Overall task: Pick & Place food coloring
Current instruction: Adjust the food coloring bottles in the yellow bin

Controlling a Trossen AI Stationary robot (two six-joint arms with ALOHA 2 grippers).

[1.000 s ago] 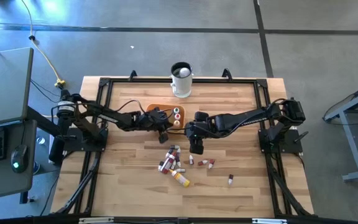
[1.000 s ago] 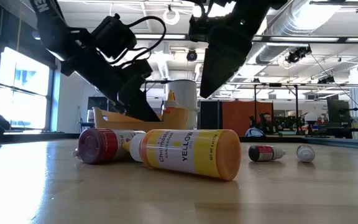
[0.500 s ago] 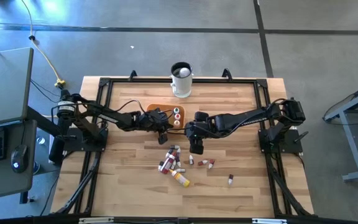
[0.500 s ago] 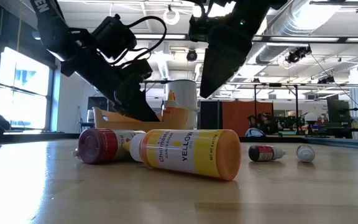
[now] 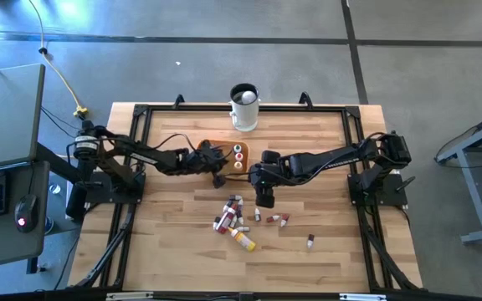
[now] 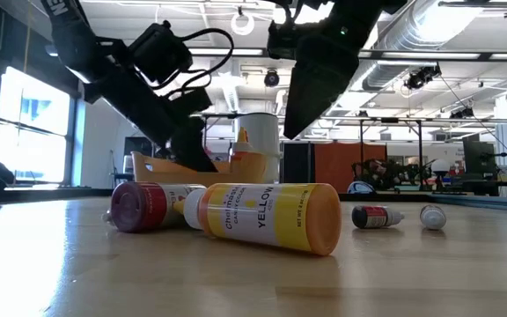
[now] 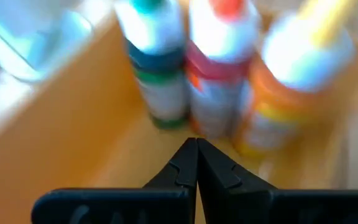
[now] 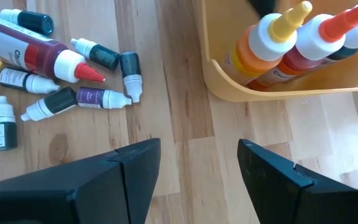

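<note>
My left gripper pinched tight, empty, over orange bowl rim; three upright bottles directly ahead inside bowl. My right gripper part open, holding nothing, hovering beside bowl. Loose food coloring pile flat on table, just past right fingertips, none between them. White mug at far edge.

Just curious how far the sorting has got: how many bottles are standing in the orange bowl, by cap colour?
Standing in the orange bowl:
yellow-capped bottle: 1
red-capped bottle: 1
green-capped bottle: 1
Total: 3
</note>
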